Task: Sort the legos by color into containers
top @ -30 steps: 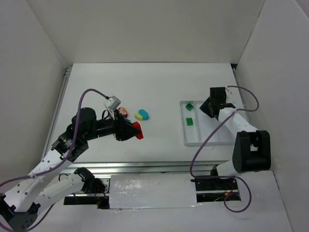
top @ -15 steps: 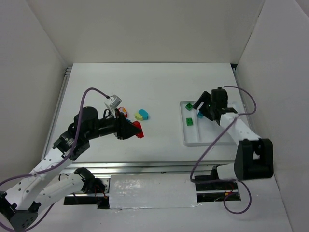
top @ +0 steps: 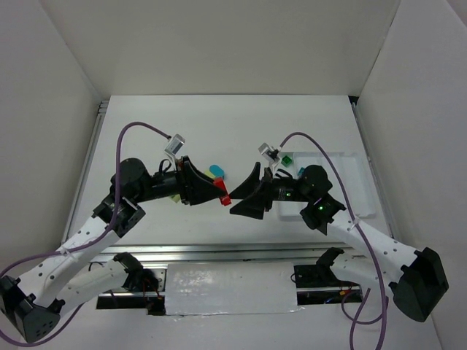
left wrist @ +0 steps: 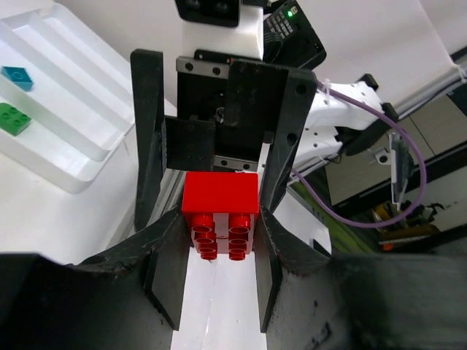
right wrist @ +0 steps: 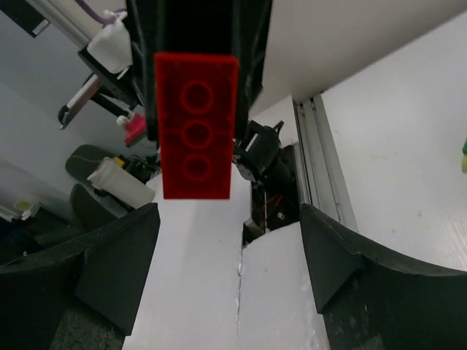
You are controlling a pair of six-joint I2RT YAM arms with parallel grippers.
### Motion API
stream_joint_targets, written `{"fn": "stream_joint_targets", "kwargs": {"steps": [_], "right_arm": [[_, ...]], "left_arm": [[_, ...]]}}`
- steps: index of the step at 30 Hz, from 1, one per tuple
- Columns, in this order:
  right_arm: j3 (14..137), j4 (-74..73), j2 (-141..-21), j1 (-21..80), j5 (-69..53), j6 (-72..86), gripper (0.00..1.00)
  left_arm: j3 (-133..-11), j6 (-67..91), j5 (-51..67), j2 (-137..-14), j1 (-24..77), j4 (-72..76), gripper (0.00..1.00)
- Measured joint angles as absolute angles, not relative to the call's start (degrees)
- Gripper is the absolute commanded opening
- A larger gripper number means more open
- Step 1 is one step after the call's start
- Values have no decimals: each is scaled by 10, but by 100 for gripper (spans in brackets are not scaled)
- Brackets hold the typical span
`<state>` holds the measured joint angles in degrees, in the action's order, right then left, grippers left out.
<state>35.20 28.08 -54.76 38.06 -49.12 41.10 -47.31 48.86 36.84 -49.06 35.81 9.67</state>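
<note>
The left gripper [left wrist: 219, 222] is clamped on a red lego brick [left wrist: 220, 193], studs toward its own camera. Nose to nose with it, the right gripper [top: 244, 195] stands spread wide, the brick in line with its gap. Only the wrist views show that its fingers [right wrist: 109, 255] are clear of the brick. Beyond it, the white tray [left wrist: 87, 124] holds a teal brick [left wrist: 16, 76] and a green brick [left wrist: 13, 118] in neighbouring compartments. Earlier the right gripper hung over that tray; now it has swung across to meet the left
</note>
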Motion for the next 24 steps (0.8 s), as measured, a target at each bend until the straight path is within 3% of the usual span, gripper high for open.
{"fn": "stream_joint_targets", "kwargs": {"steps": [6, 10, 13, 14, 15, 17, 18, 19, 20, 24], "right_arm": [[352, 372, -561, 411, -489, 450, 75], [362, 396, -586, 433, -486, 460, 58], [370, 400, -599, 440, -482, 464, 30], [370, 400, -601, 440, -481, 468, 1], [371, 399, -604, 441, -479, 473, 0], [375, 397, -606, 443, -477, 469, 0], [375, 395, -606, 443, -475, 465, 0], [375, 392, -606, 444, -473, 459, 0], [376, 381, -606, 445, -469, 450, 0], [382, 318, -613, 438, -435, 390, 0]], "left_arm": [[-459, 513, 388, -490, 358, 123, 0], [-454, 514, 391, -489, 358, 129, 0], [-453, 514, 394, -489, 358, 129, 0], [-453, 509, 394, -487, 358, 131, 0], [-453, 506, 392, -484, 358, 129, 0], [-453, 500, 389, -480, 358, 123, 15], [-453, 495, 386, -479, 358, 120, 31], [-455, 490, 380, -477, 358, 110, 90], [-458, 477, 371, -476, 358, 96, 100], [-493, 447, 270, -477, 362, -32, 100]]}}
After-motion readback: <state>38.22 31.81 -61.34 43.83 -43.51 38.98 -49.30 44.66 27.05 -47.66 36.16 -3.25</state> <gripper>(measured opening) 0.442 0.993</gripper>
